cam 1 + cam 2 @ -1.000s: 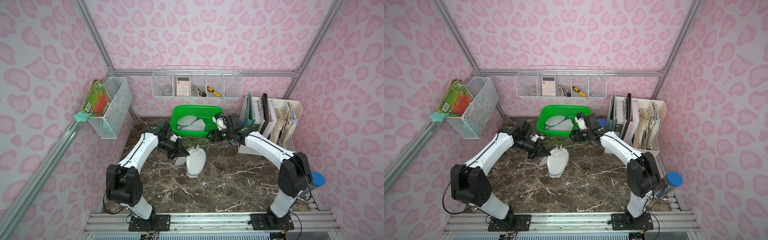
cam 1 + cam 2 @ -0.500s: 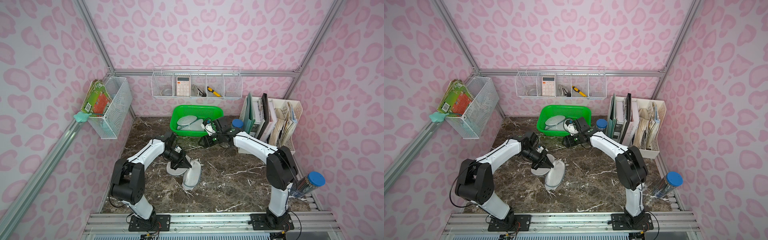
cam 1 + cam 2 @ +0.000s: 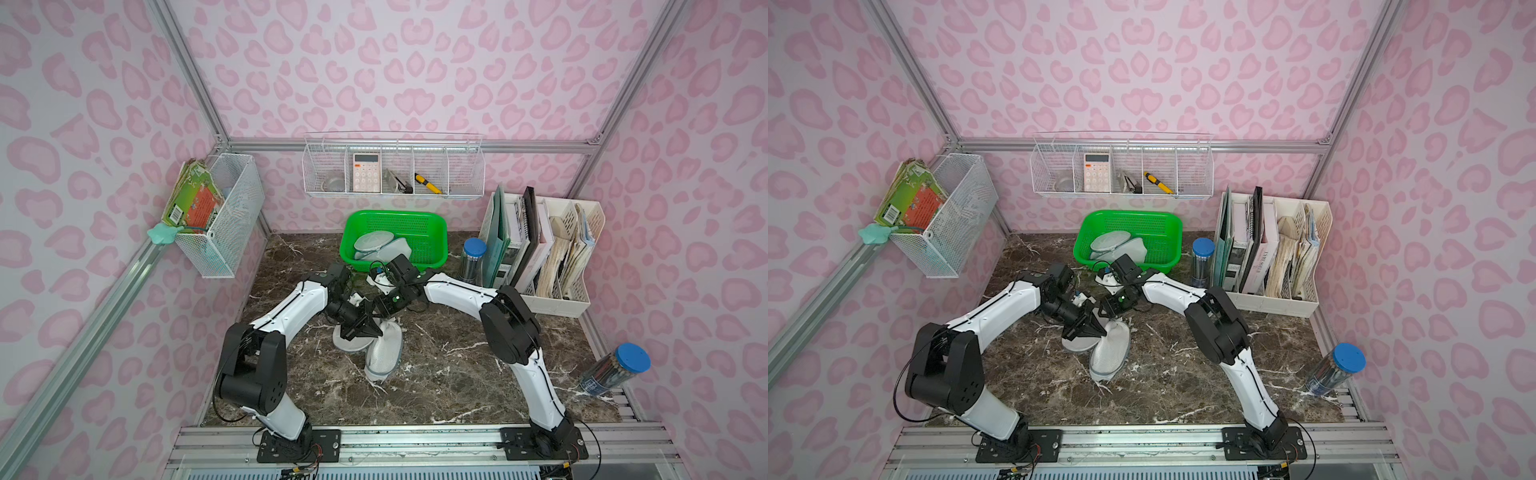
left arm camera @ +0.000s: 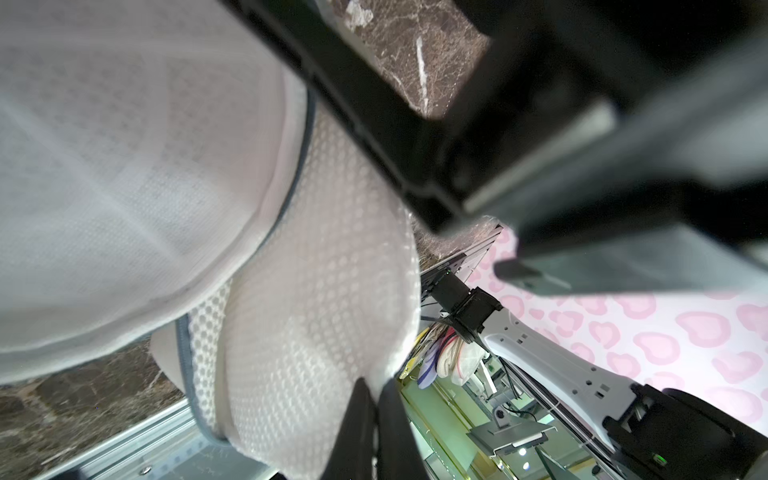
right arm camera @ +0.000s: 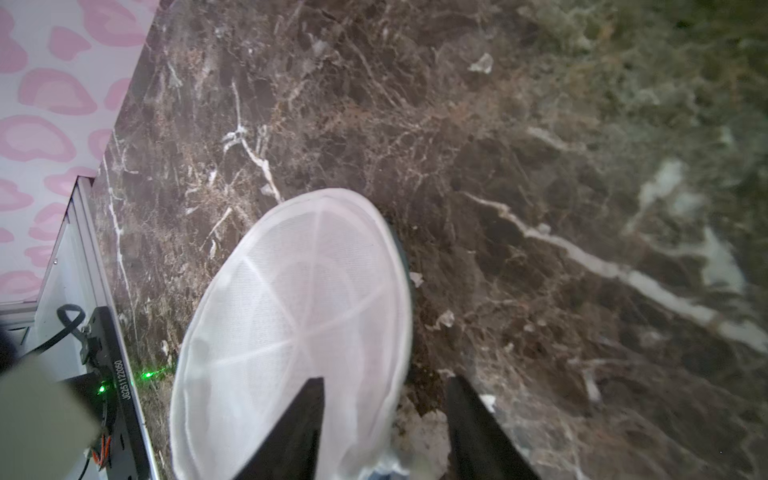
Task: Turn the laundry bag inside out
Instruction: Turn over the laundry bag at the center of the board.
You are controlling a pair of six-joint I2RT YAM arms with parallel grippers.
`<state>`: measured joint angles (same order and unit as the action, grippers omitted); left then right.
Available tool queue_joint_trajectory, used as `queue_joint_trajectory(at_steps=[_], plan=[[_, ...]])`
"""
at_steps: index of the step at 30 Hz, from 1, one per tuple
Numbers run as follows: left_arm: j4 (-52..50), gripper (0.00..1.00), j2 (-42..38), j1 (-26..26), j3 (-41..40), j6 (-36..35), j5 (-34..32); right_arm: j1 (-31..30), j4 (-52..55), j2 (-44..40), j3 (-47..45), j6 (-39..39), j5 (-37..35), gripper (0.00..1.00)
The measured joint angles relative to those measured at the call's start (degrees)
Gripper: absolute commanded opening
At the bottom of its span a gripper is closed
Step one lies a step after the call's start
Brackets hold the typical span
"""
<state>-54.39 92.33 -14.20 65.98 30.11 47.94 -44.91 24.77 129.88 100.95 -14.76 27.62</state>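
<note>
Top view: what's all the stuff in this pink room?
laundry bag: one, white mesh, middle of table
basket: one, green, back of table, whitish bags inside
wire shelf: one, white, back wall
calculator: one, white, in shelf
wire bin: one, white, left wall, holding books
file organiser: one, cream, back right
jars: two, blue-lidded, beside basket and front right edge
table: one, brown marble
left gripper: one, black, shut on laundry bag
right gripper: one, black, open at laundry bag's edge
</note>
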Motion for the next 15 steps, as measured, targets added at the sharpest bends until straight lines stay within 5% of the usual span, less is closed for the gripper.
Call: queue_joint_trajectory(at_steps=[4, 15], plan=[[-1.09, 0.00, -1.53, 0.00, 0.48, -0.04, -0.85, 1.53, -0.11, 0.98, -0.39, -0.26, -0.98, 0.13], [-6.32, 0.00, -5.07, 1.53, 4.55, -0.94, -4.00, 5.75, -2.58, -1.01, -6.75, -1.55, -4.17, 0.08]])
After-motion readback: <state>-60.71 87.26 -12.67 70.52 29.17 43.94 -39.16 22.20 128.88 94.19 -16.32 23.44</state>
